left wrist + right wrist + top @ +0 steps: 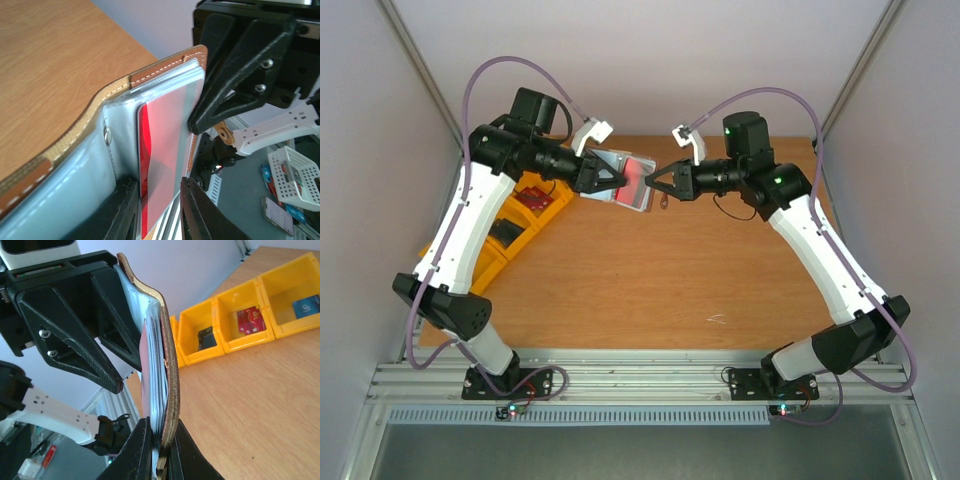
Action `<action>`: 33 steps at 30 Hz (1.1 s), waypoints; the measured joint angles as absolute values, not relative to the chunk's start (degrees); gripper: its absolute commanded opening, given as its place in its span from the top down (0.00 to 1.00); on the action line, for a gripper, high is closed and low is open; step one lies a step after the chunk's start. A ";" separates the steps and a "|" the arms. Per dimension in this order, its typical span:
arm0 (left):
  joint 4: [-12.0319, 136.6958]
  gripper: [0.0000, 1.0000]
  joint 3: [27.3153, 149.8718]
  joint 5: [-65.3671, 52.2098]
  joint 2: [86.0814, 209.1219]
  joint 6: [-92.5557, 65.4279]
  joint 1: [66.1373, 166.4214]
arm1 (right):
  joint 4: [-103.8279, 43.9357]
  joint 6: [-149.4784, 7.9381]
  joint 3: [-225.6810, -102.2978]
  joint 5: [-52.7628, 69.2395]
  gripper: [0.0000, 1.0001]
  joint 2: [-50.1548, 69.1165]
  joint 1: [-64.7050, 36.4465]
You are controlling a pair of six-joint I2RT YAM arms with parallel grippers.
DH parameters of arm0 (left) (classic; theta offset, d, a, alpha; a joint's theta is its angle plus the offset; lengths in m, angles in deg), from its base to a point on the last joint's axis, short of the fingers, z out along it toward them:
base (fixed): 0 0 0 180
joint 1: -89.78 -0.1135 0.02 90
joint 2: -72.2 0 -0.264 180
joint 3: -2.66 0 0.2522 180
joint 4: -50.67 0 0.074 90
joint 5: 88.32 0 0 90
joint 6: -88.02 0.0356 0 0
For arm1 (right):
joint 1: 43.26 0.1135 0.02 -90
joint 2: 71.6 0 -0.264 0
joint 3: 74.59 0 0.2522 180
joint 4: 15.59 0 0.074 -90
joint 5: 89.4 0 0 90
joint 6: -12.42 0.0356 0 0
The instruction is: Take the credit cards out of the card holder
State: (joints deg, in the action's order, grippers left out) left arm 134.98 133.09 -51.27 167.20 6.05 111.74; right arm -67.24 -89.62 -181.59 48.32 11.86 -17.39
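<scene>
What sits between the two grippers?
The card holder, open, with a red credit card in its pocket. The left gripper is part open around one edge and the right gripper pinches the opposite edge. The top external view shows it best.

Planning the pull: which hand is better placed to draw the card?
Likely right: right hand sits at the card holder's open edge by the red card; left hand can anchor it once closed.

Card holder's (617,162) up in the upper middle of the frame, off the counter (650,290), with the left tool (608,180) on its left edge and the right tool (653,183) on its right edge. A credit card (638,181) sits inside it. Bins (492,268) run along the counter's left side.
</scene>
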 measured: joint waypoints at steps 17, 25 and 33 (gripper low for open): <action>124.62 0.75 131.14 -55.07 169.51 -8.68 107.87 | -62.21 -84.85 -183.01 42.92 0.99 14.79 -16.40; 124.55 0.94 131.14 -54.54 169.51 -9.58 107.04 | -59.35 -81.51 -183.53 48.63 0.99 16.76 -17.59; 127.64 1.00 131.10 -53.19 169.51 -3.90 107.04 | -62.26 -82.71 -184.49 49.66 0.93 17.50 -17.59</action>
State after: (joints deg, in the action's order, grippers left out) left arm 127.64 131.10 -53.19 169.51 -3.90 107.04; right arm -62.26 -82.71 -184.49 49.66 17.50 -17.59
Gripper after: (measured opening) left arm 0.015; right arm 0.065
